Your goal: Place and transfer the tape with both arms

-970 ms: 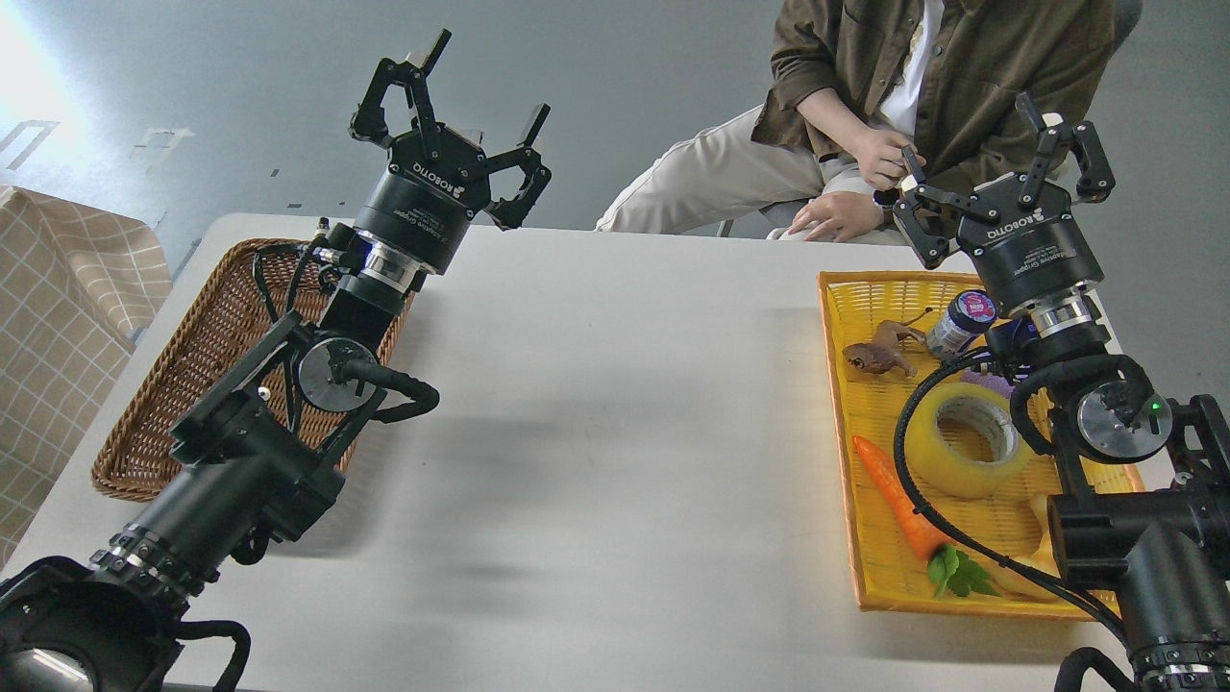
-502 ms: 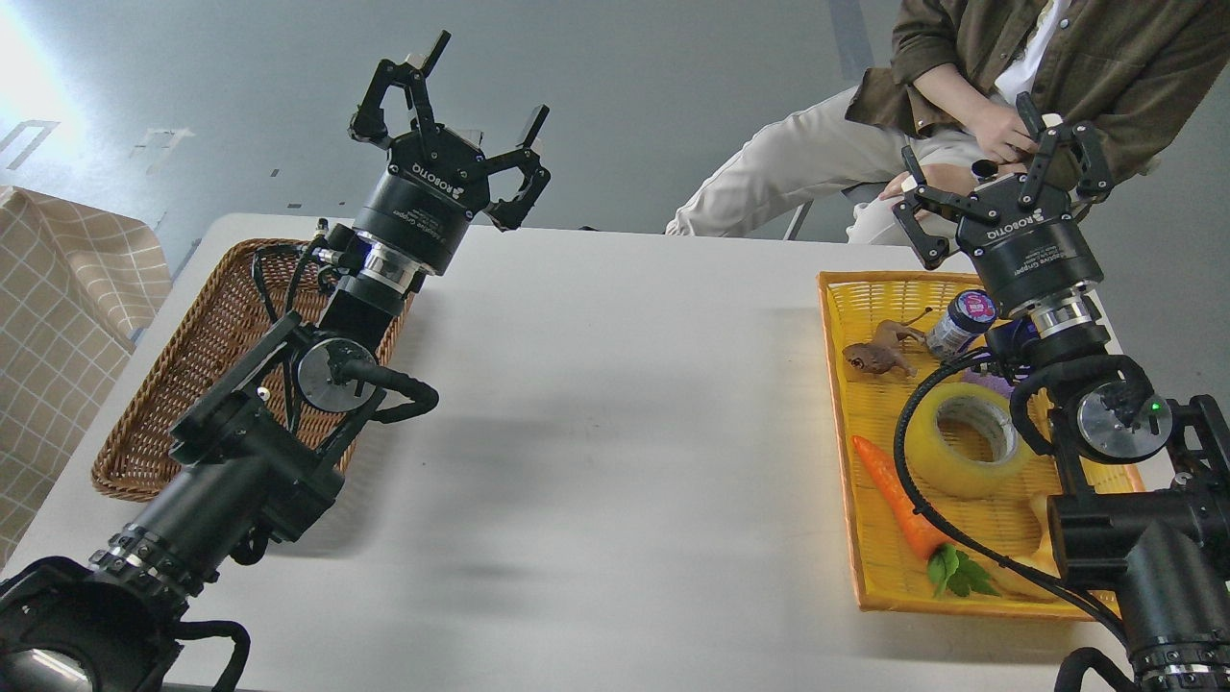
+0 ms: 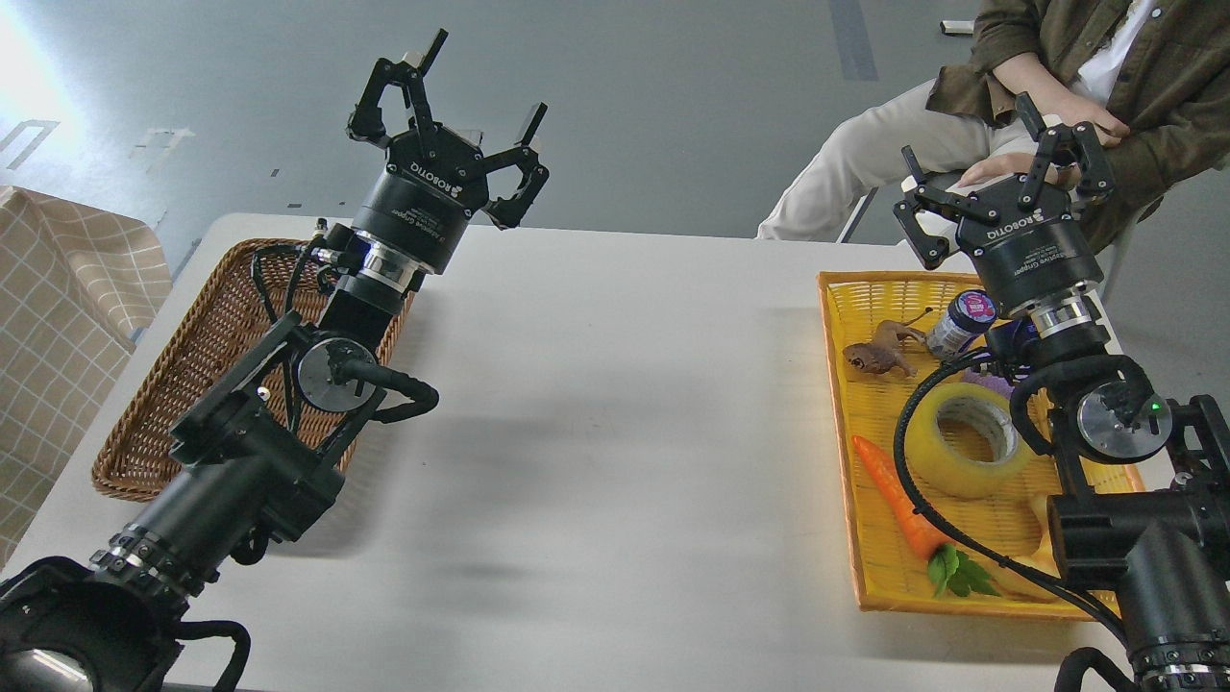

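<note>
The tape [image 3: 964, 444], a wide translucent yellow roll with a grey-white core, lies flat in the yellow tray [image 3: 865, 293] at the right, partly behind my right arm's cable. My right gripper [image 3: 1004, 159] is open and empty, raised above the tray's far end, well above the tape. My left gripper [image 3: 452, 91] is open and empty, raised to the right of the far end of the brown wicker basket [image 3: 183, 384] at the left.
In the tray lie a carrot [image 3: 898, 500] with green leaves, a brown toy animal [image 3: 879, 354], a small bottle [image 3: 961, 322] and a pale yellow thing at the near right. A seated person [image 3: 1057, 77] is behind the table's far right. A checked cloth [image 3: 58, 317] hangs at the left.
</note>
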{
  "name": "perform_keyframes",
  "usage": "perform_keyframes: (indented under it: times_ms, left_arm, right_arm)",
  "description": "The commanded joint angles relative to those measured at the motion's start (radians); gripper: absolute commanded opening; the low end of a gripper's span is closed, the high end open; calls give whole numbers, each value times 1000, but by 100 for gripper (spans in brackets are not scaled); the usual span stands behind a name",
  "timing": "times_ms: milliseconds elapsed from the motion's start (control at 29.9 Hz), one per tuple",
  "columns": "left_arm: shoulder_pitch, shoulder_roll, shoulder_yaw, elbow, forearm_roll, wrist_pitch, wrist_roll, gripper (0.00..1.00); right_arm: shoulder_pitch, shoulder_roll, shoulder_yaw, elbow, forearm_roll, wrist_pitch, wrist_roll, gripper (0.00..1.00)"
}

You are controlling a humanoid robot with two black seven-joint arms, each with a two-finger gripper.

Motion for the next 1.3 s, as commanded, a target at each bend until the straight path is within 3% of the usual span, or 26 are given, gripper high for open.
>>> perform_keyframes:
  times_ms: [0, 1271]
  left_arm:
    - [0, 2, -1, 1, 0, 0, -2, 98]
    - [-2, -3, 8, 1, -3, 0, -2, 98]
  right_arm:
    - [0, 0, 0, 0, 0, 0, 0, 100]
    - [0, 0, -2, 3, 0, 0, 0, 100]
